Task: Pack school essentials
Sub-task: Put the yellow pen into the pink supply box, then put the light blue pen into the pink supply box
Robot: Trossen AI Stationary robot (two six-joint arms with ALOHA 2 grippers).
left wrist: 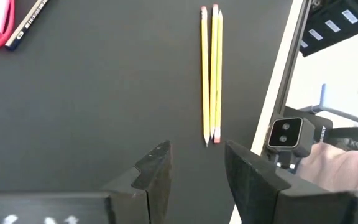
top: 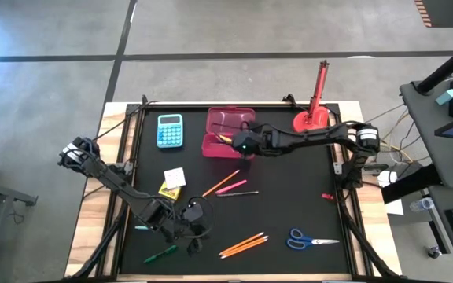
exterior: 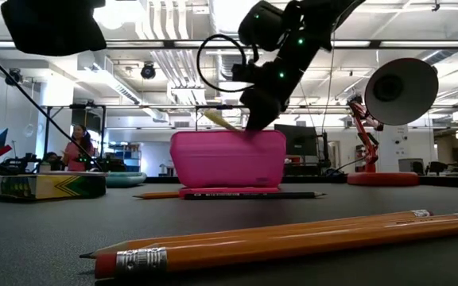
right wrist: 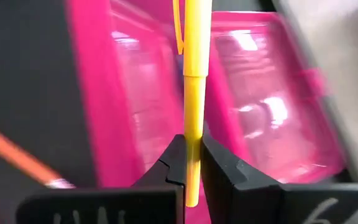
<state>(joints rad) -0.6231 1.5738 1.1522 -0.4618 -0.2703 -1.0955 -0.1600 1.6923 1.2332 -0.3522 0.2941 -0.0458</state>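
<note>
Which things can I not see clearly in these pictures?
- Pink case inside: low view, wall hides it.
- Yellow pen tip: right wrist view, cut by edge.
- Pack print: high view, too small.
- Left gripper: high view, cables hide it.

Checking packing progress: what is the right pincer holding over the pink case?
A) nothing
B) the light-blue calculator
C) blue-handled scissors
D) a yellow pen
D: the right wrist view shows the right pincer shut on a yellow pen above the open pink case; the scissors and calculator lie on the mat.
</note>
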